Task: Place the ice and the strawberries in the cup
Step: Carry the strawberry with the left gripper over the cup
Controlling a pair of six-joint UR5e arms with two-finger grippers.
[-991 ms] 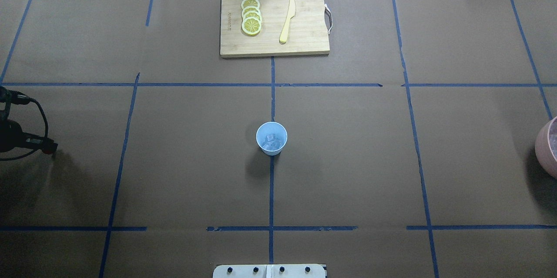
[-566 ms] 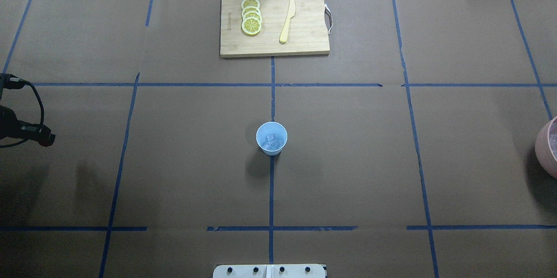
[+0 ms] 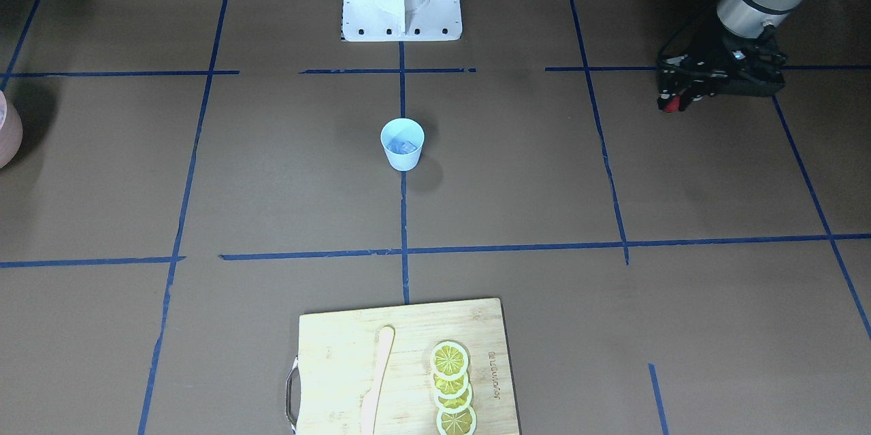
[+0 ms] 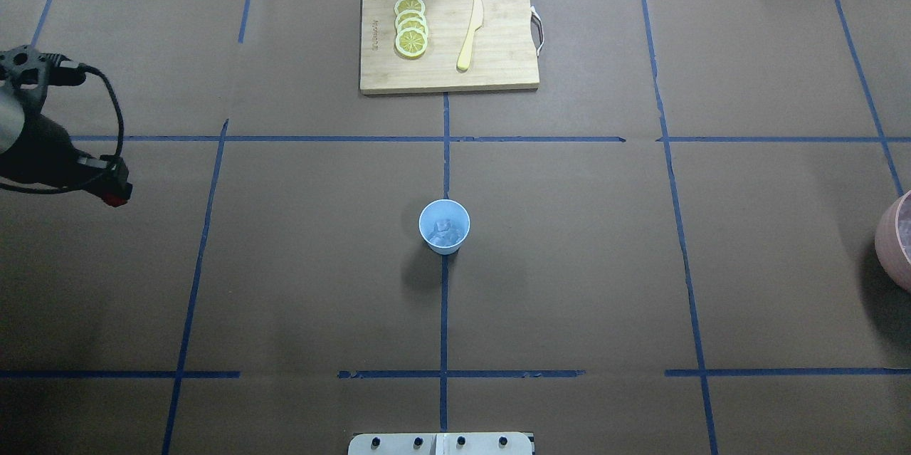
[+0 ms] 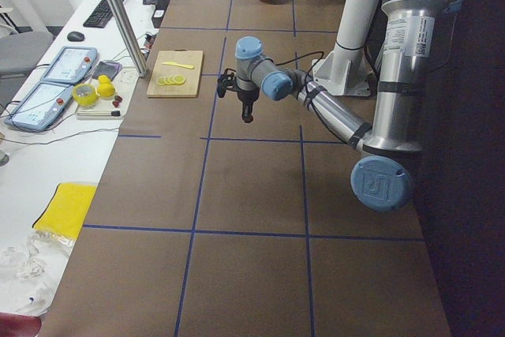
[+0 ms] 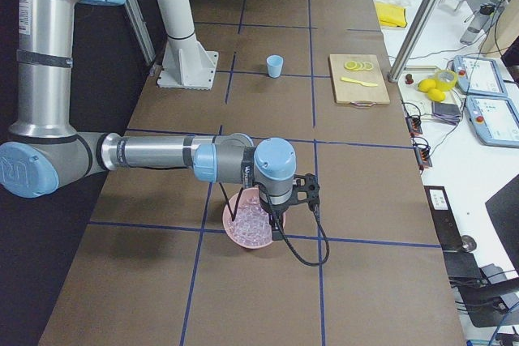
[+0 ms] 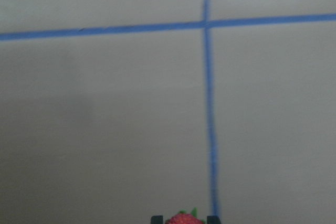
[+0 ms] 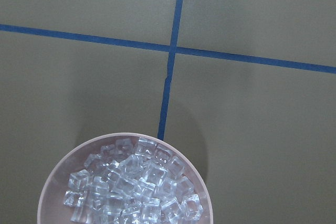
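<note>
1. Red seen pinched in left end effector point(image 7: 184, 217): judged the strawberry point(image 7: 184, 220), clamped from both sides so as not to drop during the carry.
2. Located that end effector above bare table point(image 4: 299, 284), well apart from cup point(image 4: 444, 226); judged mid-transfer, drop not yet made.
3. Found cup upright at table centre on a tape line point(image 4: 443, 312), within reach of either arm; ice point(image 4: 443, 230) already inside.
4. Found right end effector point(image 6: 274, 224) poised above pink bowl point(image 8: 131, 136) of spare ice, presumably parked at its supply; cannot tell whether open or closed.
5. Noted board point(image 4: 505, 49) with lemon slices point(image 4: 411, 35) and knife point(image 4: 470, 33) at far edge, clear of the carry path.
</note>
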